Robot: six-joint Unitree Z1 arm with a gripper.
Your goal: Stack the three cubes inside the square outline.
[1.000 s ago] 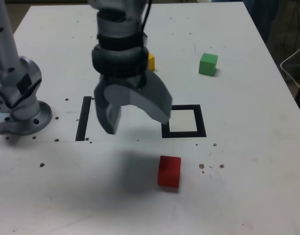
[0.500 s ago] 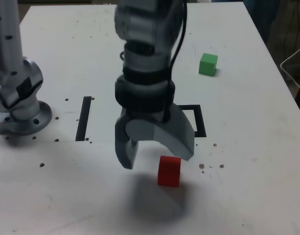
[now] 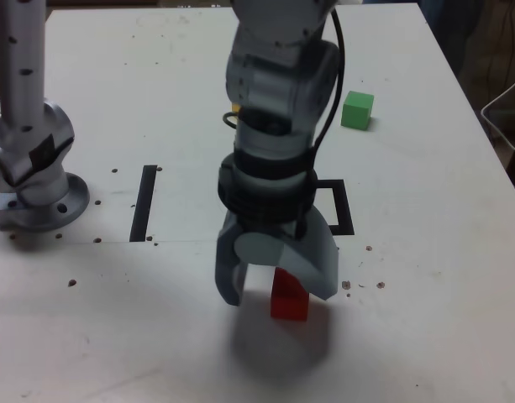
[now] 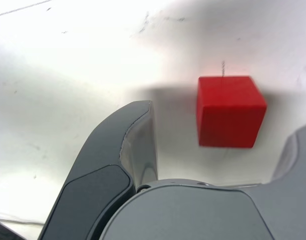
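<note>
Your grey two-fingered gripper [image 3: 274, 285] hangs with jaws spread wide above the small matte red cube [image 3: 288, 300] on the white table [image 3: 425, 252], gripping nothing.

Arm bent down, claw [image 3: 274, 290] pointing down, jaws apart

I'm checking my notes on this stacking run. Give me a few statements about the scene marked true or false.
1. The gripper has its jaws open above the red cube. True.
2. The red cube sits inside the square outline. False: it lies on the table outside it, nearer the camera.
3. The green cube rests on the red one. False: it stands alone, far off.
4. The red cube rests on the table. True.
</note>
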